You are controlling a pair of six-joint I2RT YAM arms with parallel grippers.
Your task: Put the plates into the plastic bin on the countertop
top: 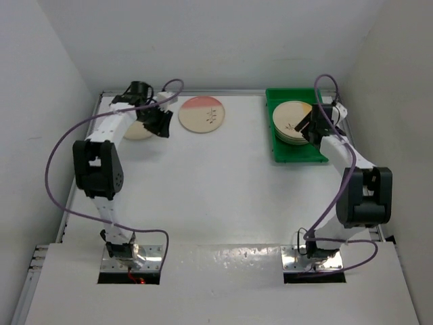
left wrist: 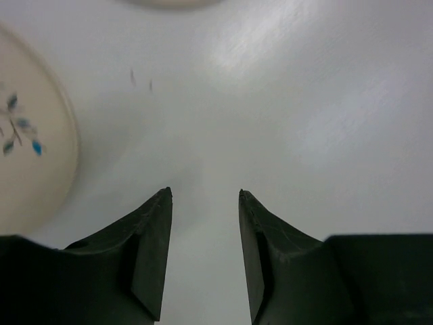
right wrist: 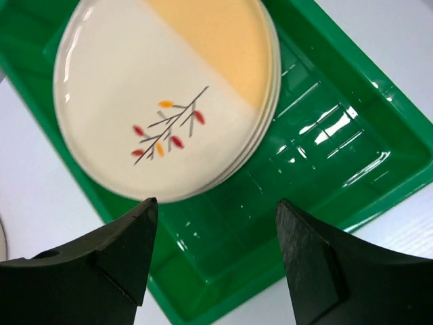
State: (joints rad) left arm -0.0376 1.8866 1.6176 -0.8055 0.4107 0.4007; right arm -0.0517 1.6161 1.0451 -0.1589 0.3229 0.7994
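Observation:
A stack of cream plates (right wrist: 169, 95), the top one with a yellow segment and a red-and-yellow sprig, lies in the green plastic bin (right wrist: 325, 135) at the far right of the white countertop (top: 216, 183). My right gripper (right wrist: 216, 206) hangs open well above the bin floor at the stack's edge, holding nothing. A pink-segment plate (top: 203, 114) lies at the far middle. Another plate (top: 139, 131) with a blue sprig (left wrist: 27, 169) sits at the far left, partly under my left arm. My left gripper (left wrist: 204, 195) stands open over bare countertop to that plate's right.
White walls close in the countertop on the left, right and far sides. The bin (top: 298, 145) lies near the right edge. The rim of another plate (left wrist: 172, 3) shows at the top of the left wrist view. Purple cables loop off both arms.

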